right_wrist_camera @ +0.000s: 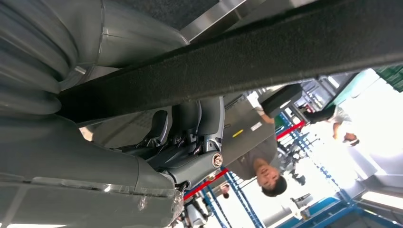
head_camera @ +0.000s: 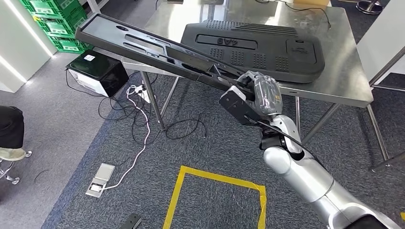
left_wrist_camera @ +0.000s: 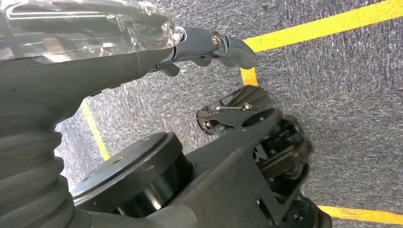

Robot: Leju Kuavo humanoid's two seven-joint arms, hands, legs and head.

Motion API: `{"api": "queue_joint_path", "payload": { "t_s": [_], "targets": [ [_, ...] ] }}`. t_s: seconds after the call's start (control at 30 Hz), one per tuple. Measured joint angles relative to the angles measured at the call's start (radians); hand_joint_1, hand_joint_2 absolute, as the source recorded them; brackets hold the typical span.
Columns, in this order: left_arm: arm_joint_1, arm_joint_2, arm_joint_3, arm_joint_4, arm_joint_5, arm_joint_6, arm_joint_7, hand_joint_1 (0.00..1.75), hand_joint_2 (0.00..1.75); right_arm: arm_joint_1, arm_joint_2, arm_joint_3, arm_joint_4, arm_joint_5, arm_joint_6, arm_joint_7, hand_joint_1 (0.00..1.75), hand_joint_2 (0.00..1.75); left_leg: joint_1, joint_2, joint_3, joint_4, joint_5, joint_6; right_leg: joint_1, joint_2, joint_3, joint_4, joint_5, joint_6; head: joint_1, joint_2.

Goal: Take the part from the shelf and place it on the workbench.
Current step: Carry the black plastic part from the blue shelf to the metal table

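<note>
Long black part (head_camera: 143, 45), gripped at its near end by the right hand (head_camera: 260, 93), slanting above the front edge of the steel workbench (head_camera: 344, 71); left hand (left_wrist_camera: 209, 45) hangs empty, fingers apart, over the carpet (left_wrist_camera: 342, 85).

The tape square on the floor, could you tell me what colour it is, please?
Yellow; the tape square shows best in the head view, against grey carpet.
</note>
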Motion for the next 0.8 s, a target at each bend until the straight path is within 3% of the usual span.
{"api": "queue_joint_path", "payload": {
  "t_s": [0.1, 0.17, 0.23, 0.3, 0.33, 0.43, 0.47, 0.5, 0.53, 0.57, 0.63, 0.67, 0.8],
  "targets": [
    [0.000, 0.000, 0.000, 0.000, 0.000, -0.002, -0.005, 0.00, 1.75, 0.000, 0.000, 0.000, 0.000, 0.000, 0.001, 0.000, 1.75, 1.75, 0.000, -0.025, 0.082, -0.193, 0.102, 0.012, 0.001, 0.020, 0.002, 0.003, -0.001, 0.003, -0.008, 0.000],
    [0.000, 0.000, 0.000, 0.000, -0.001, -0.002, -0.008, 0.00, 1.75, -0.001, 0.001, 0.000, 0.000, 0.000, 0.001, -0.001, 1.75, 1.75, -0.002, -0.042, 0.110, -0.267, 0.125, 0.018, 0.000, 0.031, -0.002, 0.004, -0.001, 0.010, -0.009, 0.000],
    [0.000, 0.000, 0.000, 0.000, -0.002, -0.003, -0.011, 0.00, 1.75, -0.001, 0.002, 0.000, 0.000, 0.000, 0.001, -0.001, 1.75, 1.75, -0.004, -0.037, 0.112, -0.277, 0.126, 0.026, -0.003, 0.039, -0.005, 0.002, 0.002, 0.022, -0.007, 0.000],
    [-0.002, -0.001, 0.000, 0.000, -0.004, -0.006, -0.013, 0.00, 1.75, -0.001, 0.001, 0.000, 0.000, 0.000, 0.001, -0.002, 1.75, 1.75, -0.002, -0.026, 0.117, -0.289, 0.133, 0.038, -0.004, 0.024, -0.012, 0.020, -0.012, 0.032, -0.002, 0.000],
    [-0.003, -0.001, 0.000, 0.000, -0.004, -0.007, -0.013, 0.00, 1.75, -0.001, 0.000, 0.000, 0.000, 0.000, 0.001, -0.002, 1.75, 1.75, -0.001, -0.020, 0.120, -0.295, 0.136, 0.044, -0.004, 0.010, -0.027, 0.054, -0.034, 0.036, 0.003, 0.000],
    [-0.001, -0.001, 0.000, 0.000, -0.004, -0.009, -0.013, 0.00, 1.75, 0.000, 0.000, 0.000, 0.000, 0.000, 0.001, -0.003, 1.75, 1.75, -0.003, -0.002, 0.121, -0.298, 0.137, 0.051, -0.009, -0.023, -0.113, 0.239, -0.119, 0.046, 0.019, 0.000],
    [0.000, -0.001, 0.000, 0.000, -0.004, -0.009, -0.013, 0.00, 1.75, 0.002, 0.000, 0.000, 0.000, 0.000, 0.001, -0.003, 1.75, 1.75, -0.003, 0.005, 0.121, -0.297, 0.136, 0.051, -0.011, -0.025, -0.130, 0.274, -0.126, 0.048, 0.022, 0.000],
    [0.001, -0.001, 0.000, 0.000, -0.004, -0.009, -0.013, 0.00, 1.75, 0.002, 0.000, 0.000, 0.000, 0.000, 0.001, -0.003, 1.75, 1.75, -0.002, 0.011, 0.121, -0.296, 0.135, 0.050, -0.013, -0.027, -0.129, 0.271, -0.113, 0.050, 0.026, 0.000],
    [0.001, -0.001, 0.000, 0.000, -0.004, -0.009, -0.013, 0.00, 1.75, 0.003, 0.000, 0.000, 0.000, 0.000, 0.001, -0.003, 1.75, 1.75, -0.001, 0.016, 0.122, -0.293, 0.132, 0.048, -0.014, -0.031, -0.107, 0.227, -0.084, 0.052, 0.030, 0.000],
    [0.000, -0.001, 0.000, 0.000, -0.004, -0.009, -0.013, 0.00, 1.75, 0.003, 0.000, 0.000, 0.000, 0.000, 0.001, -0.003, 1.75, 1.75, -0.001, 0.022, 0.123, -0.290, 0.129, 0.044, -0.015, -0.042, -0.072, 0.157, -0.049, 0.053, 0.033, 0.000],
    [-0.001, -0.001, 0.000, 0.000, -0.004, -0.009, -0.013, 0.00, 1.75, 0.002, 0.000, 0.000, -0.001, 0.000, 0.001, -0.003, 1.75, 1.75, -0.004, 0.030, 0.123, -0.282, 0.121, 0.034, -0.010, -0.064, -0.016, 0.041, -0.011, 0.049, 0.040, 0.000],
    [-0.001, -0.001, 0.000, 0.000, -0.004, -0.009, -0.013, 0.00, 1.75, 0.002, 0.000, 0.000, -0.001, 0.000, 0.001, -0.003, 1.75, 1.75, -0.006, 0.034, 0.123, -0.280, 0.118, 0.029, -0.008, -0.069, -0.004, 0.016, -0.007, 0.044, 0.040, 0.000],
    [-0.002, -0.001, 0.000, 0.000, -0.005, -0.009, -0.014, 0.00, 1.75, 0.001, 0.001, -0.001, -0.002, 0.000, 0.002, -0.003, 1.75, 1.75, -0.003, 0.038, 0.124, -0.262, 0.100, 0.007, -0.006, -0.046, -0.001, 0.006, -0.009, 0.019, 0.029, 0.000]
  ]
}}
